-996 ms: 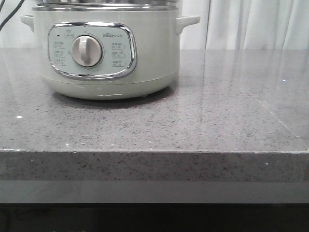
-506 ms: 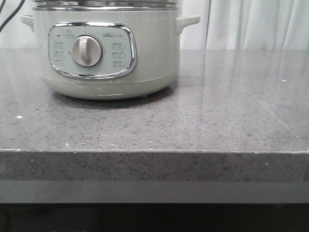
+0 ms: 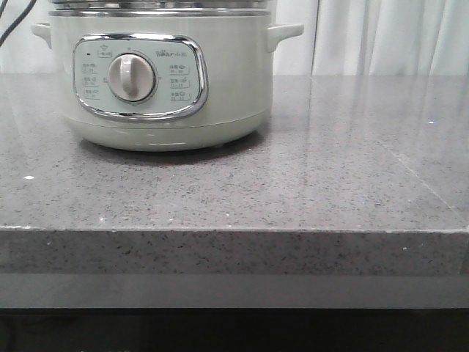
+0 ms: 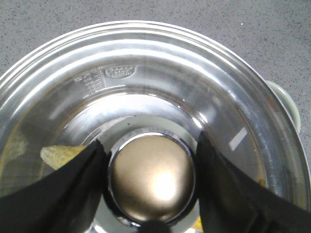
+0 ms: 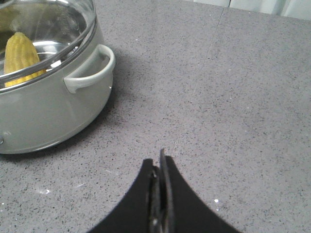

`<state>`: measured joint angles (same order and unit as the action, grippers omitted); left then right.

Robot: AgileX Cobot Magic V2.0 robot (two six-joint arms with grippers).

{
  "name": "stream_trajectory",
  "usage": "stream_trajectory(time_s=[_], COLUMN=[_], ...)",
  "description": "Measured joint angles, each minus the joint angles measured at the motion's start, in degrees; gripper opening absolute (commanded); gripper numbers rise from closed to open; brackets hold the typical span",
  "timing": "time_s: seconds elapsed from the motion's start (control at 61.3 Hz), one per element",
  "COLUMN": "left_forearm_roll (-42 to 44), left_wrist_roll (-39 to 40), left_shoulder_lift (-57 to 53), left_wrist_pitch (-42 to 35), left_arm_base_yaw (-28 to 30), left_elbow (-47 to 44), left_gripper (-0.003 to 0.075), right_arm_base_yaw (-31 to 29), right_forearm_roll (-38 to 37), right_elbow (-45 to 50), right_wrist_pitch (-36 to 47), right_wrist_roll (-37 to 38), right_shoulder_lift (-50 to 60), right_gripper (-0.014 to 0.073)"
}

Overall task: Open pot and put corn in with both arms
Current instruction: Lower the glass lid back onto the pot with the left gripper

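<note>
Corn (image 5: 20, 53) is lying inside the pot (image 3: 161, 81), its yellow cob showing through the glass lid (image 4: 146, 63) in my right wrist view, and a pale yellow piece is glinting under the glass in the left wrist view too. The pot is sitting toward the back left of the grey stone table (image 3: 330, 176), dial facing forward and one side handle (image 5: 90, 73) jutting toward my right arm.

Over the last second almost nothing is shifting in the front view. The pot is holding the same spot, and only the reflections along the steel rim at the top edge are flickering a little. I am reading that as the lid settling or resting on the rim rather than travelling anywhere, so the task is looking close to done, with the corn in and the cover over it.

My left gripper (image 4: 150, 170) is hanging straight above the lid, its dark fingers (image 4: 73, 184) flanking the round metal knob (image 4: 151, 177) on both sides. They are sitting very near the knob, but I cannot tell whether they are pressing on it or are just clear of it.

My right gripper (image 5: 159, 179) is hovering over bare table well apart from the pot, its fingers pressed flat together and carrying nothing. White curtain (image 3: 381, 37) is hanging behind the table.
</note>
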<state>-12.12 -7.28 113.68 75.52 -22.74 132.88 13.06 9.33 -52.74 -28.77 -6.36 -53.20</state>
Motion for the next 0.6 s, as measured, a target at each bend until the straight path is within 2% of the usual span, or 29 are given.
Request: stream_trajectory(time_s=[0.18, 0.457, 0.604], left_forearm_roll=[-0.28, -0.67, -0.67], left_wrist_roll=[0.0, 0.0, 0.0], left_shoulder_lift=[-0.24, -1.26, -1.26], left_wrist_pitch=[-1.04, -2.21, -2.21], left_arm_base_yaw=[0.0, 0.0, 0.0], left_elbow=[0.12, 0.49, 0.49], left_gripper=[0.0421, 0.0424, 0.0481], right_arm_base_yaw=[0.0, 0.0, 0.0], right_forearm_roll=[0.0, -0.12, -0.12], right_elbow=[0.0, 0.0, 0.0], right_wrist_pitch=[0.15, 0.19, 0.27], right_wrist_roll=[0.0, 0.0, 0.0], right_shoulder_lift=[0.0, 0.0, 0.0], right_gripper=[-0.012, -0.012, -0.012])
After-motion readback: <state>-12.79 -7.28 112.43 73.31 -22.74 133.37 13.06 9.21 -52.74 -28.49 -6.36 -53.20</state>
